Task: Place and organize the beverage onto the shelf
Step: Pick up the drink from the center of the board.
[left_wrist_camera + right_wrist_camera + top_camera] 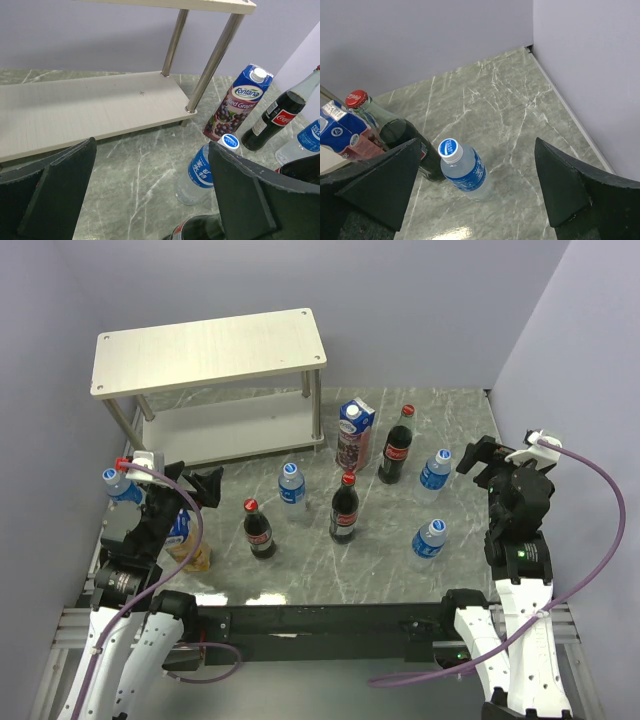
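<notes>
Left gripper (205,486) and right gripper (476,456) both have their jaws spread wide, gripping nothing. The beverage (345,512) is scattered around mid-table (400,575), and the shelf (210,352) sits back at 11 o'clock.

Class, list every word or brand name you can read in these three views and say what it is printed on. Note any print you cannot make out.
"Fontana": on the purple juice carton.
"Red Grape": same carton, under the brand.
"Coca-Cola": red label of the cola bottle.
Water bottle: white characters on the blue label and cap print, too blurred to read.
Top view: all labels too small to read.
</notes>
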{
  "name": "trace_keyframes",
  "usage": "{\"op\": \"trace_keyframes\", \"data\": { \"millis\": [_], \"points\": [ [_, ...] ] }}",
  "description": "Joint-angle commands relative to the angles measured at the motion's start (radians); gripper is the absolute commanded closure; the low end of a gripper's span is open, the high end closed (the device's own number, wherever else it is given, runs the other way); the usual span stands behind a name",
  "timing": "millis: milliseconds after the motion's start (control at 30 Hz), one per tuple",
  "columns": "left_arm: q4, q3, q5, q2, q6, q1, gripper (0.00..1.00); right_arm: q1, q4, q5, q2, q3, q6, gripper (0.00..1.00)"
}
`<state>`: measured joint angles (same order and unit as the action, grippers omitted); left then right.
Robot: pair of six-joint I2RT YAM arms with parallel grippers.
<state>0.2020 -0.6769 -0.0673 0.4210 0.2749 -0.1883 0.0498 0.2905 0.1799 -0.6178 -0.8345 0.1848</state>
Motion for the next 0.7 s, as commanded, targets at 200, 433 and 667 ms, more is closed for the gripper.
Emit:
{"op": "trace_keyframes", "data": {
  "millis": [200,433,667],
  "points": [
    [-0.039,-0.001,-0.02,-0.005,-0.005,0.006,0.01,-0.004,-0.013,0.0,0.012,-0.049,-0.001,0.0],
    [-0.038,-0.003,-0.025,-0.002,-0.005,0.006,0.01,-0.005,-0.019,-0.003,0.02,-0.043,-0.01,0.0],
    [-0.038,-0.001,-0.026,-0.008,-0.005,0.006,0.01,-0.005,-0.025,-0.078,0.029,-0.028,-0.076,0.0]
  ]
}}
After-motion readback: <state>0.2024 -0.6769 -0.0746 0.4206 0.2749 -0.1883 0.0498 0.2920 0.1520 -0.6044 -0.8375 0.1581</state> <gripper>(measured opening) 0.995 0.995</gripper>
